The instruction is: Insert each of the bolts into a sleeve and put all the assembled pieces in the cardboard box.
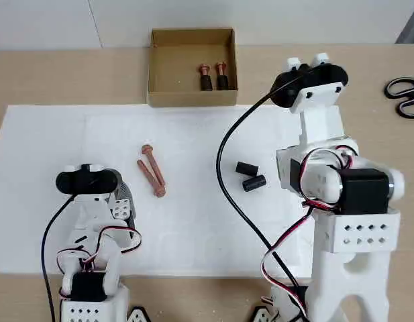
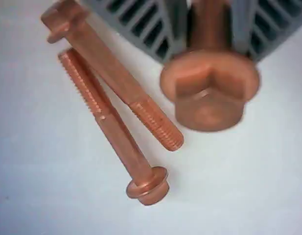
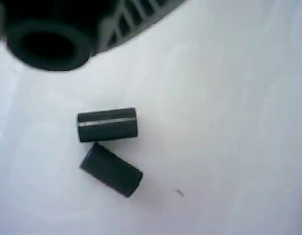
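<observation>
Over the white mat (image 1: 193, 228), L gripper (image 2: 209, 41) clamps a bolt (image 2: 208, 95), R gripper (image 3: 60, 22) clamps a sleeve (image 3: 48, 48).

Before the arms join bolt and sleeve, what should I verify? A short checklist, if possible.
1. Left gripper shut on held bolt: ok.
2. Right gripper shut on held sleeve: ok.
3. Held sleeve's bore open: ok.
4. Bolt and sleeve lined up: cannot tell.
5. Two loose bolts and two loose sleeves lie clear of both grippers: ok.
6. Cardboard box has room beside two assembled pieces: ok.
</observation>
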Available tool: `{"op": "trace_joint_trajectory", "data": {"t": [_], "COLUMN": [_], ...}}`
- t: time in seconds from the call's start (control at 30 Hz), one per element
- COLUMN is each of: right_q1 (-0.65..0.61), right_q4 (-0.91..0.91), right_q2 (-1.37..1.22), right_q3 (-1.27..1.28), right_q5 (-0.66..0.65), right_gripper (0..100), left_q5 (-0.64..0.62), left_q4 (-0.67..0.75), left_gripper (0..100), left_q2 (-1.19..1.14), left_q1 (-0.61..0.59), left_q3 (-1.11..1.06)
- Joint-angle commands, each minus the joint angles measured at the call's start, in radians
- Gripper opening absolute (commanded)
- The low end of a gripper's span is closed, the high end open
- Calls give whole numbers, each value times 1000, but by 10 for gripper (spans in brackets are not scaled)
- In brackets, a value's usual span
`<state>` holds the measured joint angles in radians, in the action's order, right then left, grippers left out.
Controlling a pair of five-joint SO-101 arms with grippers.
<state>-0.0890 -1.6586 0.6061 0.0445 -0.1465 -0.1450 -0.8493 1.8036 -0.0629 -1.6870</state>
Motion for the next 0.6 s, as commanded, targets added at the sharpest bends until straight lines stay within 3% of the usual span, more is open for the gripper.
{"op": "trace_joint_trajectory", "data": {"t": [0.0, 0.57], "right_q1": [-2, -2], "right_q4": [21, 45], "right_q2": [30, 19], "right_q3": [-2, 23], "right_q5": [5, 5], "right_gripper": [4, 4], "left_q5": [-5, -5], "left_q4": [26, 26], "left_gripper": [5, 5], "left_q2": [15, 15], "left_q1": [5, 5], "left_q3": [5, 5]}}
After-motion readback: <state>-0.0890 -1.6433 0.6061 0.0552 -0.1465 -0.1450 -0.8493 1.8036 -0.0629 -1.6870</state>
